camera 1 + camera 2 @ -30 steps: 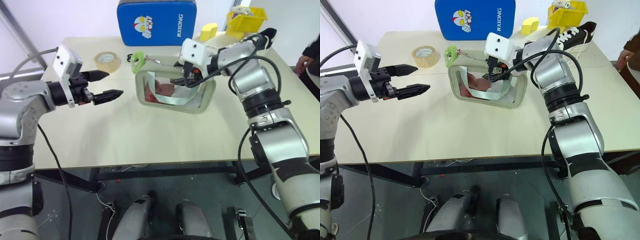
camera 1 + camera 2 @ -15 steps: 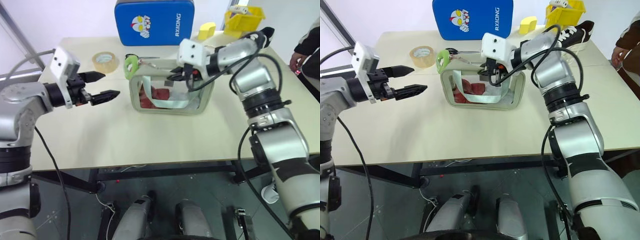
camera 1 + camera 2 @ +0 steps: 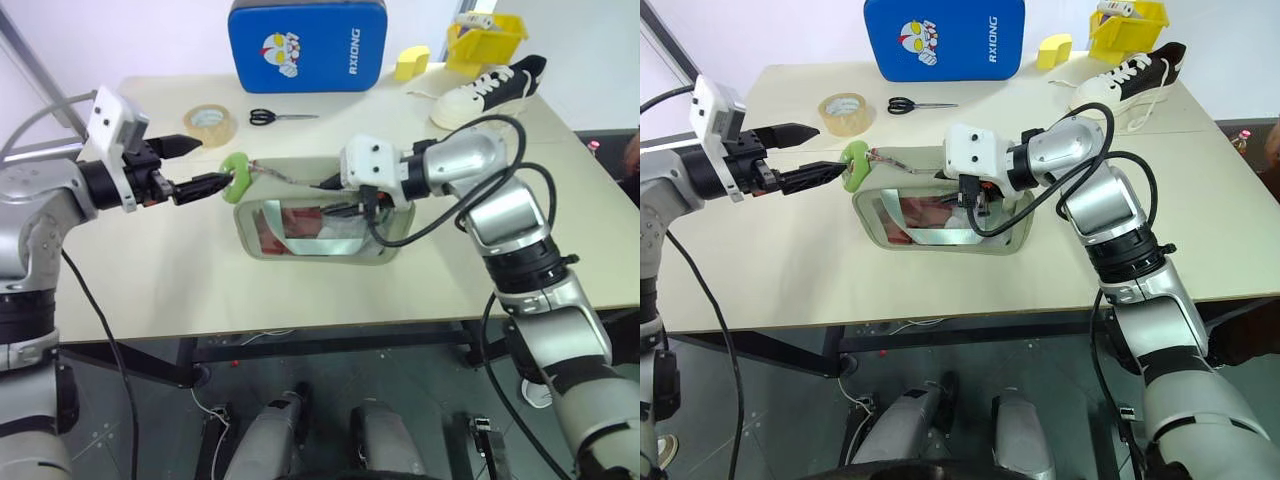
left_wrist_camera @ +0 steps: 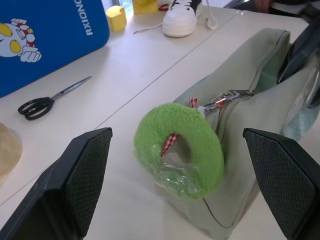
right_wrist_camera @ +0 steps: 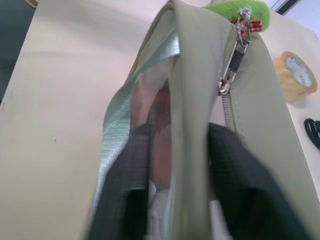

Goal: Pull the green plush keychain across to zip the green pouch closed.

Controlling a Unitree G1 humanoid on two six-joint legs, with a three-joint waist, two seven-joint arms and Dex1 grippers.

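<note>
- A pale beige table [image 3: 300,290] stands before a white wall; at its far edge lean a blue padded case [image 3: 310,45] and a yellow bin [image 3: 487,40], with a yellow block [image 3: 411,63] between them.
- A tape roll [image 3: 211,124], black scissors [image 3: 275,116] and a white-and-black sneaker [image 3: 487,90] lie on the far half.
- The green pouch [image 3: 315,222] stands upright near the table's middle, its clear window showing red contents.
- The green plush keychain [image 4: 180,150] hangs at the pouch's left end, chained to the zipper pull.
- The left gripper [image 3: 198,167] has its jaws spread wide, one finger on each side of the plush; no contact is visible in the wrist view.
- The right gripper [image 5: 195,175] is opening around the pouch's upper edge, one finger each side of the fabric.
</note>
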